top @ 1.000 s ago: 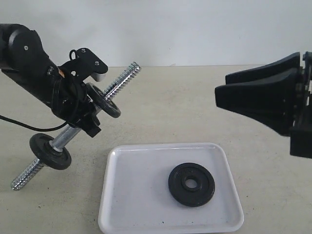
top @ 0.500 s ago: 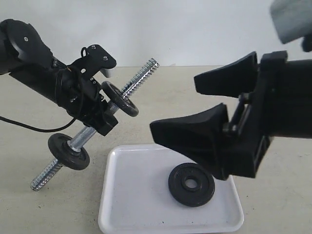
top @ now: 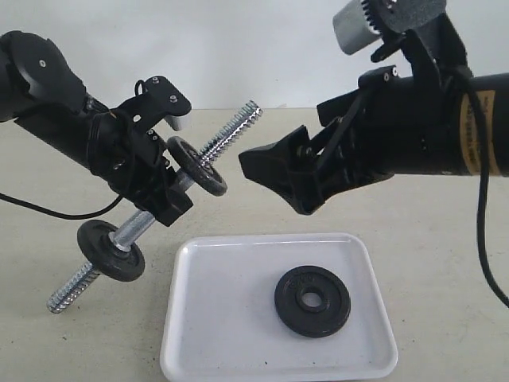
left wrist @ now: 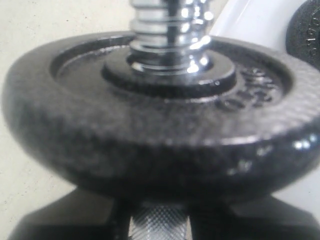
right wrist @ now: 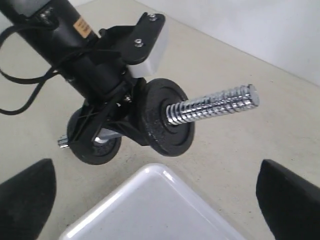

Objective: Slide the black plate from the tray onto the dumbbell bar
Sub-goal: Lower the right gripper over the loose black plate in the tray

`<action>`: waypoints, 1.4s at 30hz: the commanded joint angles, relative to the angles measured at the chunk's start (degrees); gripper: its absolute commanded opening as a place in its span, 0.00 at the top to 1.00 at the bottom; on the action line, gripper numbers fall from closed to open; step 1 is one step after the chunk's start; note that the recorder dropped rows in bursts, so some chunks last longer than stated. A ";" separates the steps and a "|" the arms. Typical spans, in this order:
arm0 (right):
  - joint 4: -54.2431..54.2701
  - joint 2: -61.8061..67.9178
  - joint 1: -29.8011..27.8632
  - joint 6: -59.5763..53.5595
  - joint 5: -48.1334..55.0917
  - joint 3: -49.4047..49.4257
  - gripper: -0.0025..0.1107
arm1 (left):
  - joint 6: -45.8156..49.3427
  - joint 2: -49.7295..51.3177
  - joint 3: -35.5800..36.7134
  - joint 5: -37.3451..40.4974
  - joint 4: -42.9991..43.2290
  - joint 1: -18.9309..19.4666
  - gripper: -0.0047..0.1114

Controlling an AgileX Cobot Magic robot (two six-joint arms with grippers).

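Observation:
The black plate point(top: 312, 301) lies flat in the white tray point(top: 208, 318), right of its middle. My left gripper point(top: 163, 200) is shut on the knurled middle of the dumbbell bar point(top: 232, 130) and holds it tilted above the table, free threaded end up and toward the right. Two black discs point(top: 196, 165) point(top: 111, 250) sit on the bar either side of the grip. My right gripper point(top: 286, 155) hangs open and empty above the tray's far edge, near that threaded end point(right wrist: 215, 107). In the left wrist view a disc point(left wrist: 150, 140) fills the picture.
The beige table point(top: 445, 263) runs to a white wall behind. A black cable point(top: 48, 208) trails from the left arm across the table. The tray corner point(right wrist: 160, 172) lies just below the bar in the right wrist view.
My right gripper came in from the right edge, passed high over the tray, and now hangs lower near the bar's threaded end. The left arm shifted the bar slightly right and up, then held still.

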 commanded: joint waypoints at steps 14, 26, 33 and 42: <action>0.22 16.04 0.05 19.96 3.28 -0.09 0.05 | 0.24 -2.95 -2.04 0.54 -3.31 -0.16 0.92; 0.22 22.28 0.05 -33.43 51.20 -0.46 0.05 | 0.24 -2.95 -2.04 0.33 -1.54 -0.16 0.92; 52.23 24.10 0.05 -74.06 70.95 -15.91 0.05 | 0.24 -2.95 -2.04 -0.19 -1.54 -0.16 0.92; 91.26 29.79 0.05 -95.55 71.03 -21.40 0.05 | 0.24 -2.95 -2.04 1.07 -1.54 -0.16 0.92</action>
